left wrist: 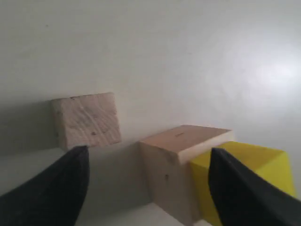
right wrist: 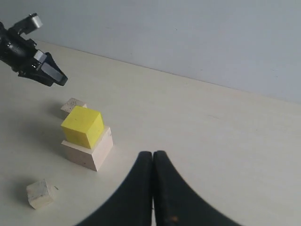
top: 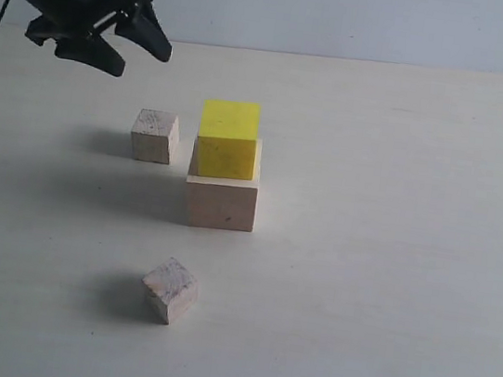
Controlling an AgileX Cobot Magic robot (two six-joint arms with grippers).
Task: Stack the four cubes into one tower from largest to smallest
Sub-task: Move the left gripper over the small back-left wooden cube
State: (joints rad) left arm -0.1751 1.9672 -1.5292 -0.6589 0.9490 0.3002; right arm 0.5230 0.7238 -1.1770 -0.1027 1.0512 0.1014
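While the yellow cube [top: 228, 138] sits on the large wooden cube [top: 221, 205], the left gripper [top: 141, 60] hangs spread near a small wooden cube [top: 155, 136], likely light, rigid and best pinched across flat opposite faces; the right gripper [right wrist: 153, 156] is pressed together.

Left wrist view, soft and blurred: the black fingers [left wrist: 51, 193] of the left gripper [left wrist: 148, 150] run off the frame's edge, and one covers part of the medium bright yellow cube [left wrist: 249, 162]. Right wrist view: the right gripper [right wrist: 153, 153] is likewise cropped, and a small pale wooden cube [right wrist: 72, 104] sits largely hidden behind the yellow cube, its grain seemingly too small to read.
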